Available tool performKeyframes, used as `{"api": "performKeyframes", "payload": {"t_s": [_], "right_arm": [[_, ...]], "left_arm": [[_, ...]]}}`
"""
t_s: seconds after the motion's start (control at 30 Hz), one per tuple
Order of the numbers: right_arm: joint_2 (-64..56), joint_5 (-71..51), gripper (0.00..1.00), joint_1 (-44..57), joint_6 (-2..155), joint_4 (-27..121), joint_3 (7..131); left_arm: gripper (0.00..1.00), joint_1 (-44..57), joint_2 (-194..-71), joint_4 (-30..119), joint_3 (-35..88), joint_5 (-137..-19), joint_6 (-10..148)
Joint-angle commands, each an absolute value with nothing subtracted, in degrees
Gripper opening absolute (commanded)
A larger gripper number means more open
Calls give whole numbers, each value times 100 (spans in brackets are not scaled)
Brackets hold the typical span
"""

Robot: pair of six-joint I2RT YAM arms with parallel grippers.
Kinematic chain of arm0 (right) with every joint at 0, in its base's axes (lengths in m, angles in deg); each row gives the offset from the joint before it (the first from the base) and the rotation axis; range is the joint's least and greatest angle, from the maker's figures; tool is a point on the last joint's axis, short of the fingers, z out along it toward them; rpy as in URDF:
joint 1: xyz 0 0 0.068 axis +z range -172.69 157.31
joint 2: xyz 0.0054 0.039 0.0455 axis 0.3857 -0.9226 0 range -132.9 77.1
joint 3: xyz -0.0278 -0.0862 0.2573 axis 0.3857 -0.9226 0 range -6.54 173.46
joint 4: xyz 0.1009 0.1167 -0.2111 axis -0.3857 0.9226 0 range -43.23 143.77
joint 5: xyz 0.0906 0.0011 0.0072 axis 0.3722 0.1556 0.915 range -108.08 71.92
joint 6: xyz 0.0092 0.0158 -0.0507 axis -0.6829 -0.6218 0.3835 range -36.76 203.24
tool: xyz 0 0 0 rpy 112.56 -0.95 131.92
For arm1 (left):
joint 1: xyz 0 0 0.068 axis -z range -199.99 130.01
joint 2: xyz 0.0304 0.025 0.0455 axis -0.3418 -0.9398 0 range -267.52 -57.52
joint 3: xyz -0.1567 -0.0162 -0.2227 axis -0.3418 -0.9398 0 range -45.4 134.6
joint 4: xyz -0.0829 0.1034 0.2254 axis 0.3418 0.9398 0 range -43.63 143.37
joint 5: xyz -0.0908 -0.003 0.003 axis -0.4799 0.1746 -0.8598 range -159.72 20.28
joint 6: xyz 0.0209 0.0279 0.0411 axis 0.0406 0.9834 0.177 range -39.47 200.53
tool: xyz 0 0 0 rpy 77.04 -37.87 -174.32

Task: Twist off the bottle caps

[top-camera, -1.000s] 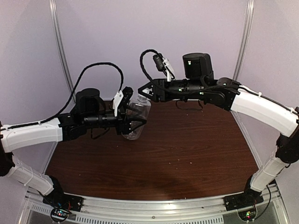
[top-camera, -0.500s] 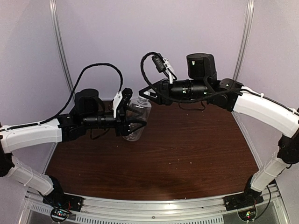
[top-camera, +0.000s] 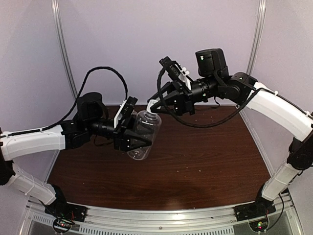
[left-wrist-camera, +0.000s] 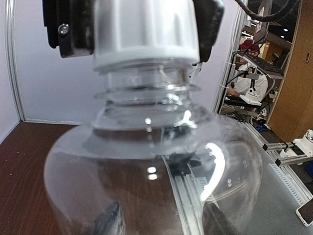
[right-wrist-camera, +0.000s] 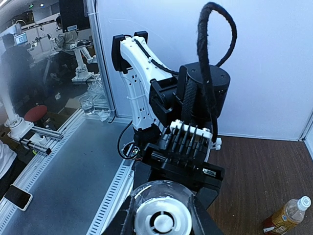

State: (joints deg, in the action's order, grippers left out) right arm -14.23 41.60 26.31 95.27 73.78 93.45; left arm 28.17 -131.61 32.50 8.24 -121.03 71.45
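My left gripper (top-camera: 138, 138) is shut on the clear bottle (top-camera: 145, 128) and holds it above the table, tilted with its neck up and to the right. The bottle fills the left wrist view (left-wrist-camera: 146, 166). Its white cap (top-camera: 152, 108) sits on the neck, and my right gripper (top-camera: 156, 105) is shut on it from above. In the right wrist view the cap (right-wrist-camera: 161, 221) lies between my black fingers (right-wrist-camera: 124, 220). The amber bottle (right-wrist-camera: 284, 218) with its white cap (right-wrist-camera: 304, 201) stands on the table at the lower right of that view. It is hidden in the top view.
The dark brown table (top-camera: 195, 156) lies below both arms. Grey walls with metal posts (top-camera: 62, 49) close the back and sides. A black cable (top-camera: 98, 73) loops above the left arm.
The left arm has raised and tilted the clear bottle toward the right. The right gripper has pitched down and turned at the cap.
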Motion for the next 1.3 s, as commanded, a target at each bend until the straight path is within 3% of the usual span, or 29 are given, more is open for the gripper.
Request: {"api": "performKeyframes", "payload": {"t_s": [0.0, 0.13, 0.27, 0.33, 0.47, 0.63, 0.83, 1.1, 1.27], "right_arm": [[-1431, 4654, 31, 2337, 9912, 8148, 9452], [-1329, 4112, 42, 2336, 9431, 7812, 9315], [-1209, 3518, 63, 2337, 8889, 7520, 9239], [-1128, 3309, 79, 2339, 8629, 7379, 9210], [-922, 2893, 93, 2349, 7922, 6932, 9041], [-701, 2289, 97, 2414, 7143, 6442, 8821], [-788, 737, 99, 2688, 6380, 6464, 8856], [-1197, -280, 100, 3084, 6218, 6645, 9086], [-1385, -252, 91, 3163, 6173, 6640, 9144]], "left_arm": [[27, 2721, -13044, 2512, 1001, -12740, 7108], [27, 2721, -12988, 2779, 1009, -12232, 7268], [27, 2720, -12952, 3197, 1083, -11561, 7519], [27, 2721, -12934, 3274, 1080, -11323, 7575], [27, 2721, -12933, 3351, 1076, -10941, 7626], [27, 2728, -12957, 3454, 1071, -10494, 7633], [27, 2723, -13003, 3594, 1093, -9971, 7596], [27, 2721, -13048, 3764, 1127, -9455, 7543], [27, 2721, -13030, 3818, 1138, -9301, 7543]]}}
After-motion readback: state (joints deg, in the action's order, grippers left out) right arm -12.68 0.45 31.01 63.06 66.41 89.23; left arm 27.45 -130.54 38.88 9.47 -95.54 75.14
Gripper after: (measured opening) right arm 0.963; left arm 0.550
